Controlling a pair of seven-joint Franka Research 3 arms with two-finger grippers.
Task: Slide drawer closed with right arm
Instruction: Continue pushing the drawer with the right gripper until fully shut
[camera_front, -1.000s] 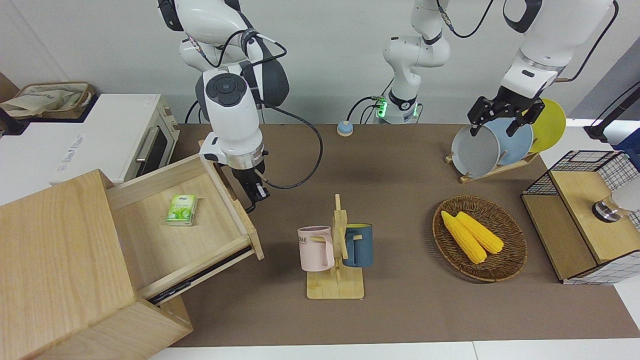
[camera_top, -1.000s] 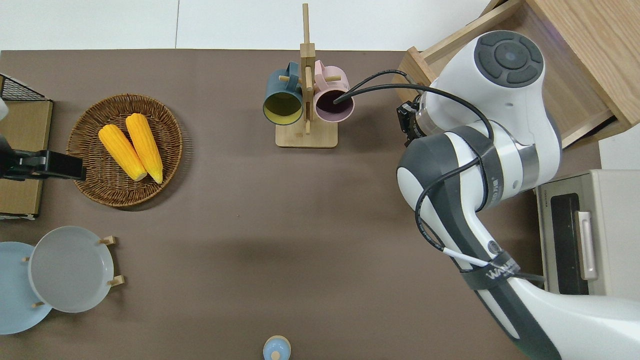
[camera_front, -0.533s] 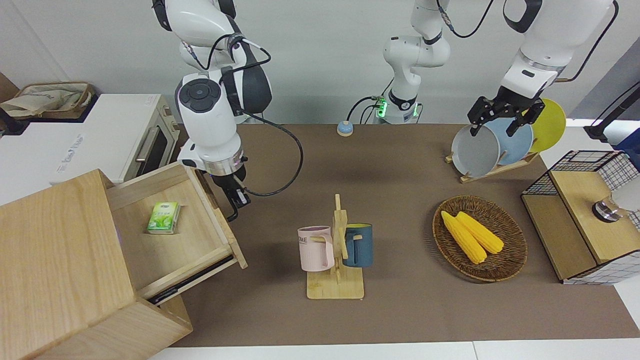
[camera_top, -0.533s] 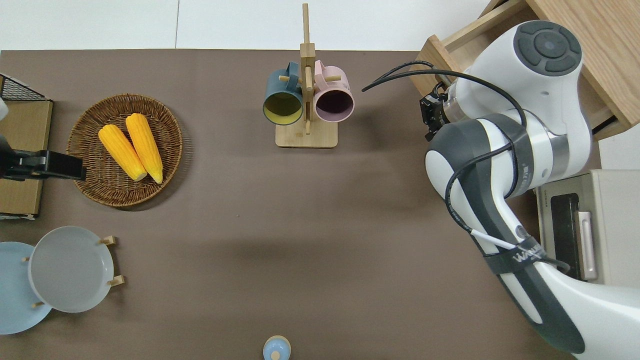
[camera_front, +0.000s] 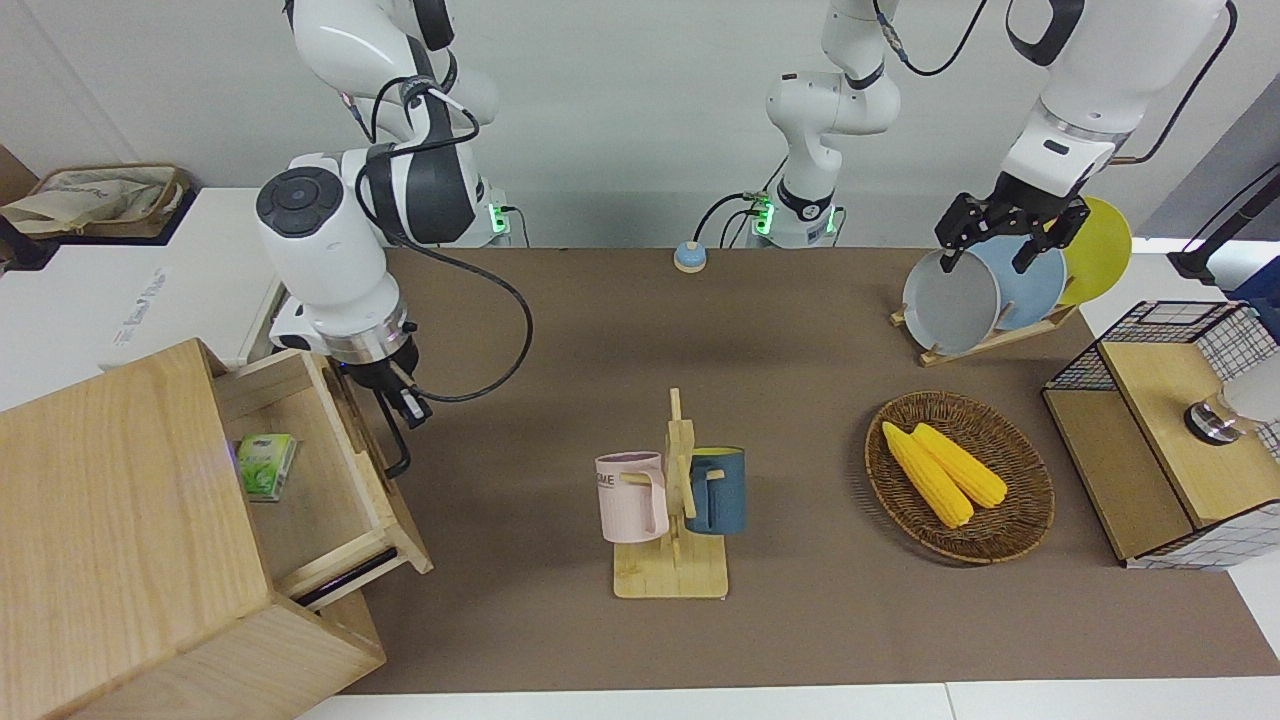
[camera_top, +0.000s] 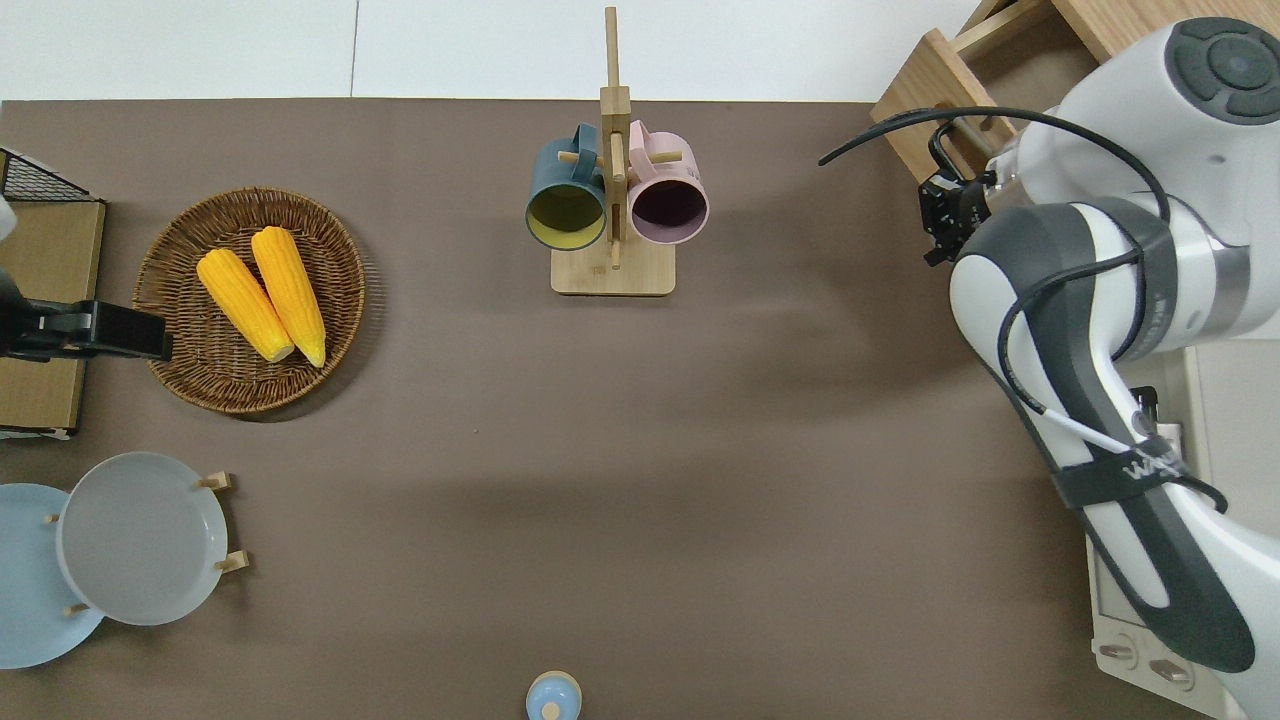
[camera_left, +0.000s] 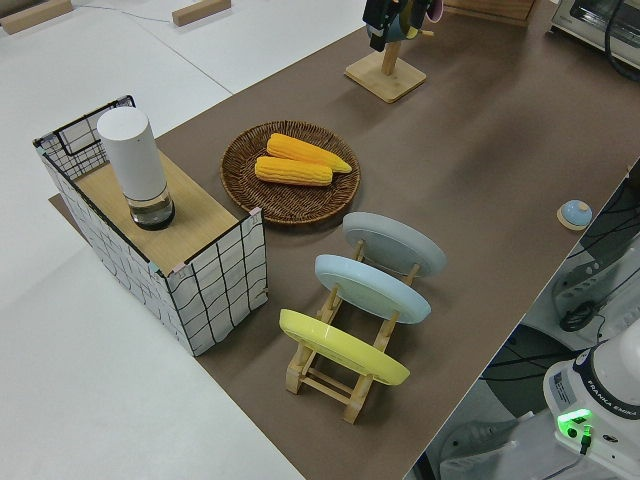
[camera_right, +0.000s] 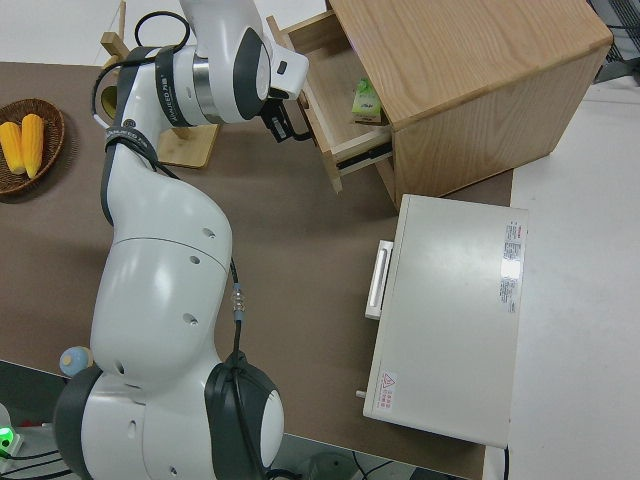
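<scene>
— Front view: what do the jaws of the right gripper (camera_front: 402, 432) show?

— They sit against the drawer (camera_front: 372, 472) front at its black handle (camera_front: 397, 455). Whether they grip it or only press cannot be told; the overhead view has the arm's bulk covering most of the contact.

— And the drawer itself?

— Partly out of the wooden cabinet (camera_front: 120, 520) at the right arm's end of the table. A green packet (camera_front: 267, 466) lies inside, partly covered by the cabinet top.

— The other arm?

— Left gripper (camera_front: 1005, 240) parked, fingers spread. The mug rack (camera_front: 672, 510) stands well apart from the drawer; the oven's door is mostly hidden in the front view.
</scene>
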